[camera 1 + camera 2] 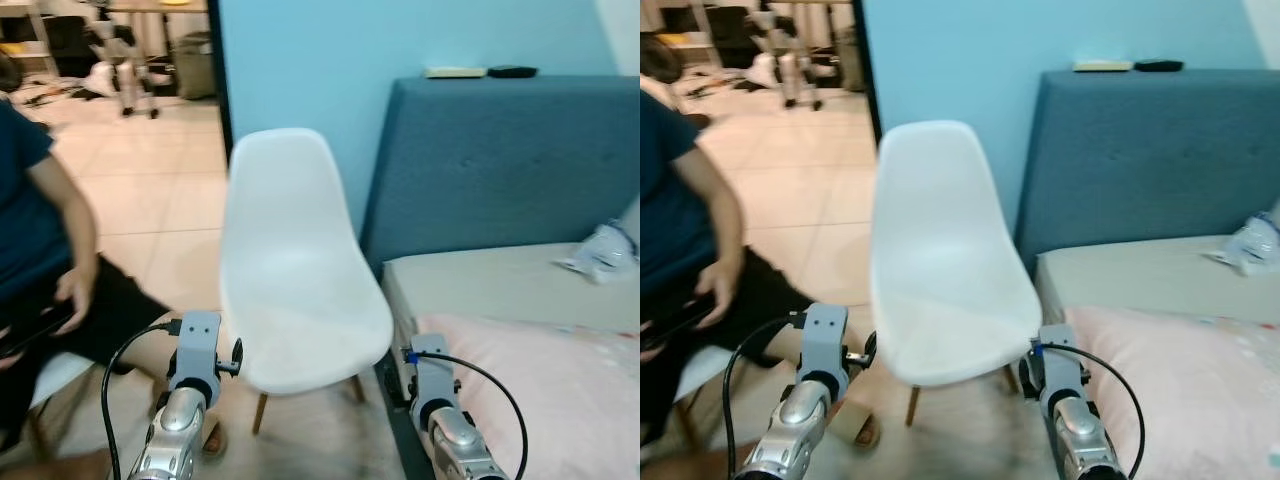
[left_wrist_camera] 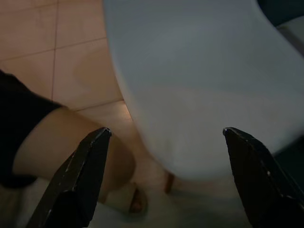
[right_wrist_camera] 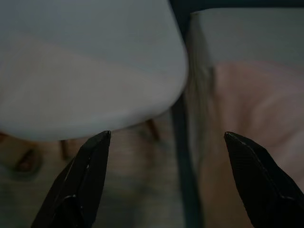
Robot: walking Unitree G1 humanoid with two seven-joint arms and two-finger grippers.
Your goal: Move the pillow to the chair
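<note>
From the head cameras you are looking down at a white moulded plastic chair with wooden legs (image 1: 295,270), its seat bare, standing just beside the bed with a grey mattress (image 1: 480,280). The pale pink pillow (image 1: 560,380) lies on that mattress at the near corner, on your right and apart from the chair. Behind the bed rises a blue-grey padded headboard (image 1: 500,160), and a crumpled white plastic bag (image 1: 600,252) rests further back on the mattress. On your left a person in a dark blue shirt and black shorts (image 1: 40,260) sits on a seat, one hand (image 1: 75,285) on a dark flat object in the lap. Your two silver arms reach forward low in the picture, the left one before the chair's left edge, the right one between chair and bed.

In the left wrist view, your left gripper (image 2: 166,137) has its black fingers spread wide, holding nothing, over the chair's front edge, with the person's bare leg (image 2: 71,142) alongside.

In the right wrist view, your right gripper (image 3: 166,142) is likewise spread wide and empty, aimed at the gap between the chair seat and the bed, the pink pillow lying off to one side.
</note>
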